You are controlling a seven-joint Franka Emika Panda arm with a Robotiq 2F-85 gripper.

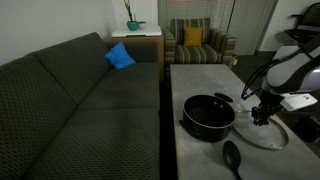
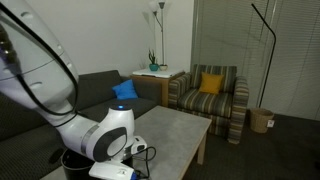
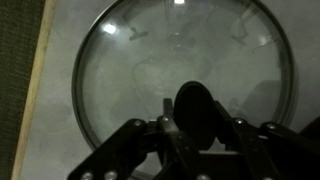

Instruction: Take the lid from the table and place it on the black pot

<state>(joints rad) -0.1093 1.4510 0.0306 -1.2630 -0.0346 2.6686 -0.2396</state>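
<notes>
On worktop (image 1: 200, 75), at 3 o'clock of black pot (image 1: 208, 115): lid (image 1: 266, 133), lying flat. Its knob (image 3: 195, 105) is flanked at 9 and 3 o'clock by fingers (image 3: 165, 132); whether clenched, cannot tell. Step: grasping. Next likely: secure knob, lift, carry toward 9 o'clock over pot.

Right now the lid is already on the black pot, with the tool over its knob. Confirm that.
Not right. The lid is not on the black pot. It lies on the table beside the pot, as an exterior view shows. The tool is over its knob, as you said.
</notes>
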